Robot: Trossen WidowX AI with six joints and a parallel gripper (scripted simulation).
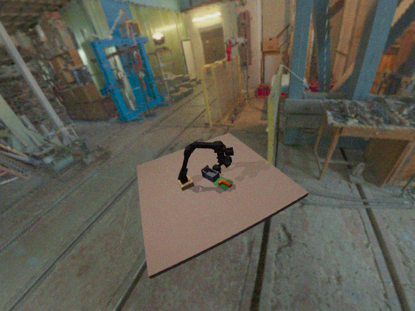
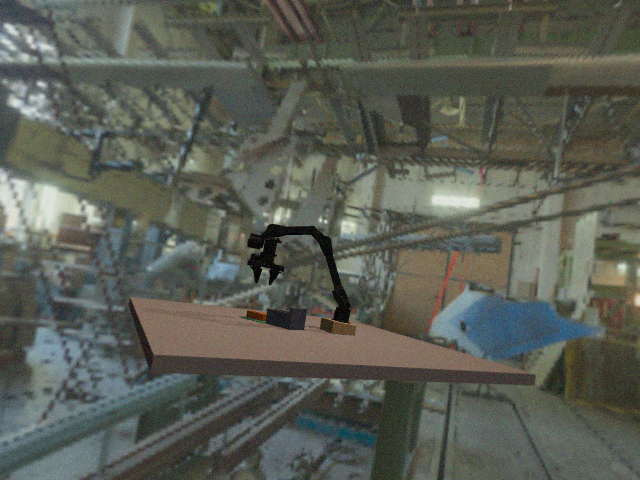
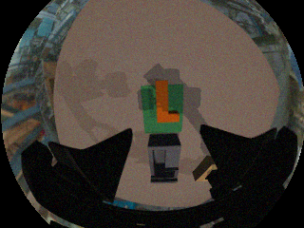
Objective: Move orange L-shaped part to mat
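Observation:
The orange L-shaped part [image 1: 225, 183] [image 2: 255, 314] [image 3: 161, 97] lies flat on the green mat [image 1: 225, 187] [image 3: 148, 114]. In the wrist view its long bar points away from the tray and reaches the mat's far edge; its short foot is at the tray side. I cannot tell which face is up. The grey tray [image 1: 208, 176] [image 2: 281, 318] [image 3: 164, 140] stands beside the mat, its pocket empty. My gripper [image 1: 218, 169] [image 2: 263, 283] [image 3: 166, 130] is open, with nothing between its fingers, and hangs well above the part and tray.
The tan base block [image 1: 186, 184] [image 2: 337, 326] [image 3: 204, 171] of the arm stands on the pinkish table top [image 1: 201, 221] [image 2: 320, 353], on the tray's other side from the mat. Shadows of the arm fall across the mat and table.

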